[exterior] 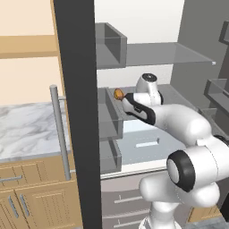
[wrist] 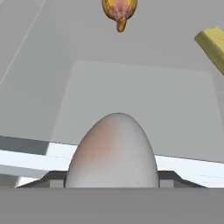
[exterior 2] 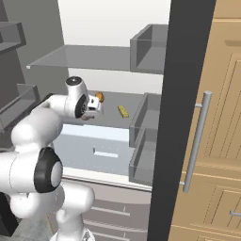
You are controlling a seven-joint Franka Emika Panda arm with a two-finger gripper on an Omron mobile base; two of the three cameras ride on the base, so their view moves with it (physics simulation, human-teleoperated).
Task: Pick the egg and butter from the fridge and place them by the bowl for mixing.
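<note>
Egg (wrist: 113, 151) sat clasped between the tips of the tool (wrist: 112, 183), low over the grey shelf (exterior 2: 113, 120) inside the fridge (exterior 2: 117, 52). Judged best practice: draw it back slowly and level, clear of the door bins. Hand view gave the grip; right base view showed the butter (exterior 2: 123, 111) lying beyond.

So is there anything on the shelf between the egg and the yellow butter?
No. In the hand view the egg sits right at the tool, and only bare grey shelf stretches to the butter. The orange-brown lump lies off to the side.
</note>
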